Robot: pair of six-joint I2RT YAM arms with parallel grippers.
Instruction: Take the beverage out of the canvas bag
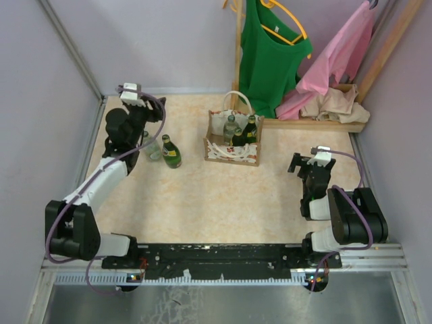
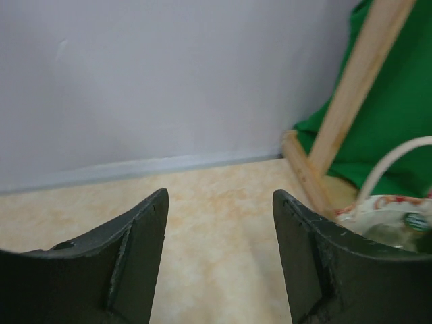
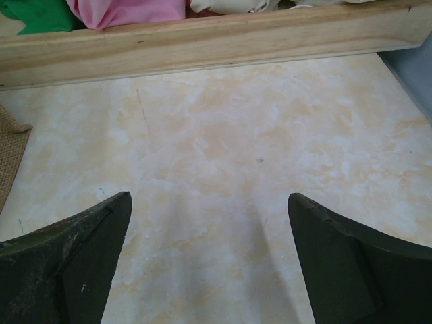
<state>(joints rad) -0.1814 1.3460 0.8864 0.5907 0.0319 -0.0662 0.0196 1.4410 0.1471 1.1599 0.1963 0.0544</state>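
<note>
**Operator:** I'm looking at a cream marbled table [image 1: 202,202] boxed in by pale walls, with a wooden rack [image 1: 317,123] at the far right carrying a green garment [image 1: 270,54] and a pink one [image 1: 337,57]. The canvas bag [image 1: 233,150] stands upright near the far middle of the table.

**Colleague:** How far along are you?

**Operator:** Partway, I'd judge. Two bottles stand on the table left of the bag: a clear one [image 1: 150,146] and a green one [image 1: 170,152], close beside each other. Inside the bag I still see a clear bottle [image 1: 231,128] and a dark bottle [image 1: 250,129] poking up. So some drinks look to be out, and at least two are left.

**Colleague:** And the claws?

**Operator:** The left gripper [image 2: 219,260] has its jaws apart with only bare table between them; nothing is held. It sits right by the two standing bottles. The right gripper [image 3: 209,263] is spread wide over bare table too, parked well away from the bag.

**Colleague:** Do the wrist views add anything?

**Operator:** The left wrist catches the bag's white handle [image 2: 395,165] and printed rim at its right edge, but not the two bottles on the table. The right wrist shows the rack's base rail [image 3: 202,40] up close. Only the overhead shows the bottles on the table.
</note>
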